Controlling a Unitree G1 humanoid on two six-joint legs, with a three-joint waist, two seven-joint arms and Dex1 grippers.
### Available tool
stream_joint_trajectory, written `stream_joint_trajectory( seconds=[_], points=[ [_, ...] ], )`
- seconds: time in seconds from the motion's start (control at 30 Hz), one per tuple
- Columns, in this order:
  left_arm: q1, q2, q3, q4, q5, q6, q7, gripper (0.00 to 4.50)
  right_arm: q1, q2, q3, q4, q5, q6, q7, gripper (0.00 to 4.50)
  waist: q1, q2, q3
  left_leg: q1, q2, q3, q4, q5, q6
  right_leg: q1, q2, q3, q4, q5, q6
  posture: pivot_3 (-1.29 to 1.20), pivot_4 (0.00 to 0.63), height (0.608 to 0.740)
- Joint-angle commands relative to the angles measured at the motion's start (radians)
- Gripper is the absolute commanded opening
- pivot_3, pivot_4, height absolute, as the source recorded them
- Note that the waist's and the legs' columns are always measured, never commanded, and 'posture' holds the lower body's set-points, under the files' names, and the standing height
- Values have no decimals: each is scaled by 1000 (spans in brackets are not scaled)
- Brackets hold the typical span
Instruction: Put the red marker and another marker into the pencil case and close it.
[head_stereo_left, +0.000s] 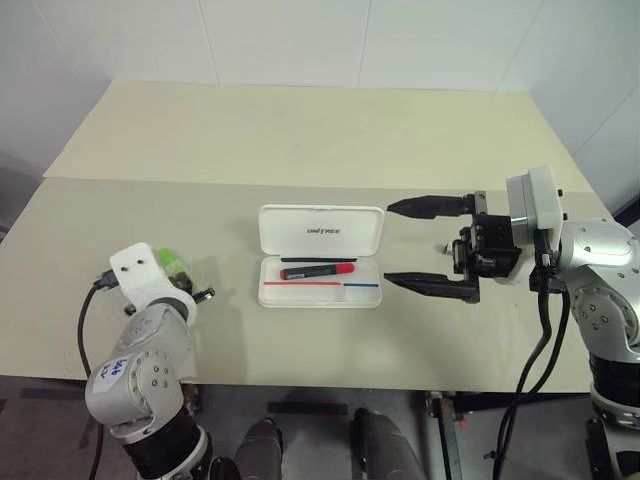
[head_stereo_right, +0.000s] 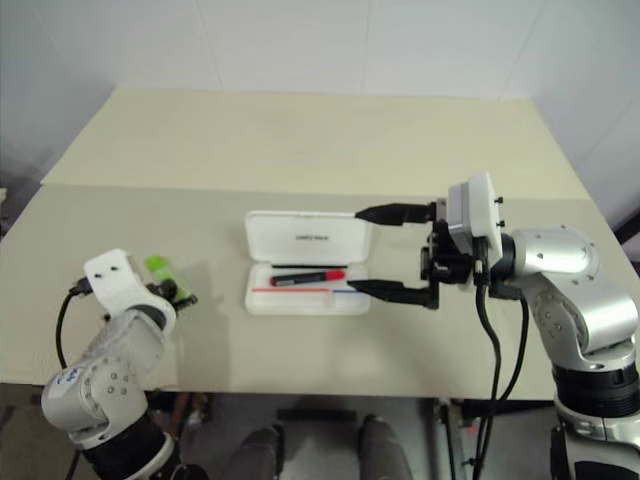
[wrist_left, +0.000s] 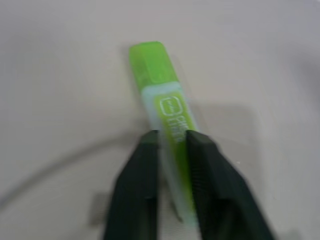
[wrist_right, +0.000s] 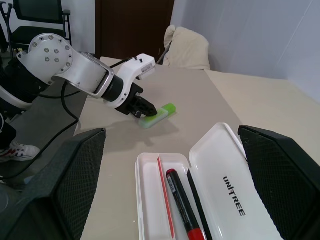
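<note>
Worktop (head_stereo_left: 300, 130) carries everything, beige and mostly bare, so both arms have free reach. Pencil case (head_stereo_left: 321, 257) sits mid-worktop with its lid folded flat back toward the wall; tray faces up, ready to load. Right pincer (head_stereo_left: 423, 244) hangs level just beside the case's right end, fingers spread wide and holding nothing. My read: parked there to swing the lid shut once loading is done. Left pincer (wrist_left: 172, 137) is well to the left of the case, angled down, nearly closed just above the body of the green marker (wrist_left: 165, 115). That marker looks to be resting on the worktop, not yet gripped, with the cap end sticking out past the fingertips, probably so it can be lowered lengthwise into the tray. Red marker (head_stereo_left: 318, 270) is already in the tray, lying along its length, which leaves room alongside for the second one.
</note>
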Motion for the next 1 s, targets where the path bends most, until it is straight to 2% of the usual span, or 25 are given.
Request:
stream_joint_trajectory(
  seconds=[0.03, 0.27, 0.33, 0.37, 0.47, 0.53, 0.83, 1.0],
  points=[
    [-1, 15, 9, 16, 31, -2, -18, 186, -16, 9, -1, -5, -5, -27, -9, 4500, 0, 0, 0, 0, 0, 0, 0, 0, 0, 0, 0, 0, 0, 0, 0, 0, 150, 740],
    [-9, 30, 7, 23, 67, -6, -34, 186, -16, 14, 4, 4, -14, -41, -17, 4500, 0, 0, 0, 0, 0, 0, 1, 0, 0, 0, 0, 0, 0, 0, 0, 0, 150, 740],
    [-58, -40, 87, 9, 15, -25, -45, 186, -11, 15, 5, 1, -15, -41, -21, 4500, 0, -1, 0, -1, 0, 0, 1, 0, 0, 0, 0, 0, -1, 0, 0, 0, 150, 740],
    [-60, -25, 71, 1, 33, -25, -43, 186, -8, 14, 6, -1, -14, -40, -22, 4500, 1, -1, 0, -1, 0, 0, 1, 0, 0, 0, 0, 0, -1, 0, 0, 0, 150, 740],
    [-91, -24, 42, -22, 30, -37, -66, 836, -2, 14, 5, -3, -13, -38, -25, 4500, 2, -2, 1, -2, 0, 0, 0, 0, 0, 0, 0, -1, -2, 1, 1, 0, 150, 740],
    [-95, -24, 28, -32, 34, -27, -72, 1432, 0, 14, 5, -2, -13, -39, -25, 4500, 2, -2, 1, -2, 0, 0, 0, 0, 0, 0, 0, -1, -3, 1, 1, 0, 150, 740],
    [-97, -23, -3, -82, 60, 70, -81, 4435, 3, 11, 2, 3, -16, -41, -25, 4500, 0, -2, 1, -2, 0, 0, -1, -1, 0, 0, 0, -1, -3, 3, 5, 0, 150, 740],
    [-106, -22, -24, -74, 102, 135, -71, 4476, -2, 12, 2, 9, -20, -45, -25, 4500, 0, -2, 1, -2, 0, 0, 0, -1, 0, 0, 0, -1, -3, 2, 3, 0, 150, 740]
  ],
)
